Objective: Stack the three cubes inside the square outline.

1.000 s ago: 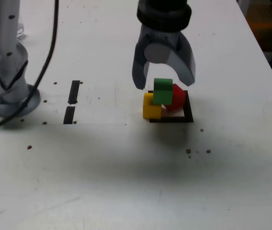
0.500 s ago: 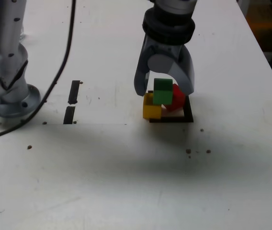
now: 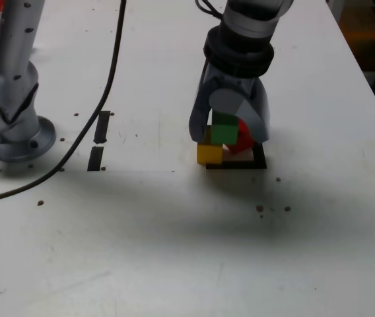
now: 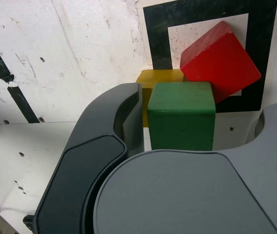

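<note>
Tool [image 3: 230, 137] jaws stood apart, the green cube [image 3: 225, 130] showing between; from it, in the exterior view, the yellow cube [image 3: 210, 155] lay toward seven o'clock, the red cube [image 3: 243, 140] toward four.

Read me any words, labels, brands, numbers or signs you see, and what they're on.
None: no readable text in either view.
Cubes: green, red, yellow, no lettering seen.
Gripper: no lettering seen.
Table: black tape strips and dark spots, no writing.
</note>
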